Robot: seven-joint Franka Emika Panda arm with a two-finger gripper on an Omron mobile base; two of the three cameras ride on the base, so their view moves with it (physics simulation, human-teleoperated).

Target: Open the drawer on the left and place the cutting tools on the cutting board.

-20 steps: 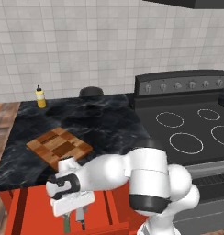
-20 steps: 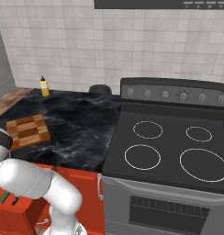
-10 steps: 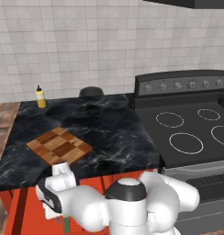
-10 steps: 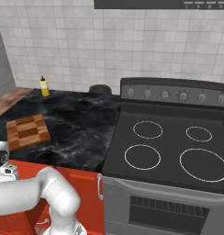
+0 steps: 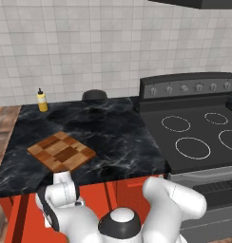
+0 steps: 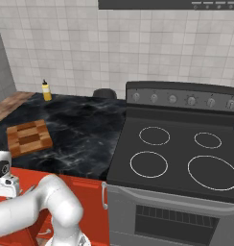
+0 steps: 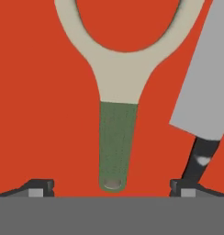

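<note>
Left base view: cutting board (image 5: 62, 152) lies left of centre on the table (image 5: 113, 133).
Right base view: board at left edge.
Hand view: tool (image 7: 112, 187) spread wide, empty, over peeler (image 7: 118, 114) lying centre on drawer floor (image 7: 36, 101); knife (image 7: 203, 110) at right.
Advice: straddle the green handle, avoid the knife.

Black marbled tabletop (image 5: 113, 137), bearing a checkered cutting board (image 5: 62, 151) near the front left corner. Yellow bottle (image 5: 41, 100) at the back left corner, dark round object (image 5: 94, 95) along the back edge.
</note>
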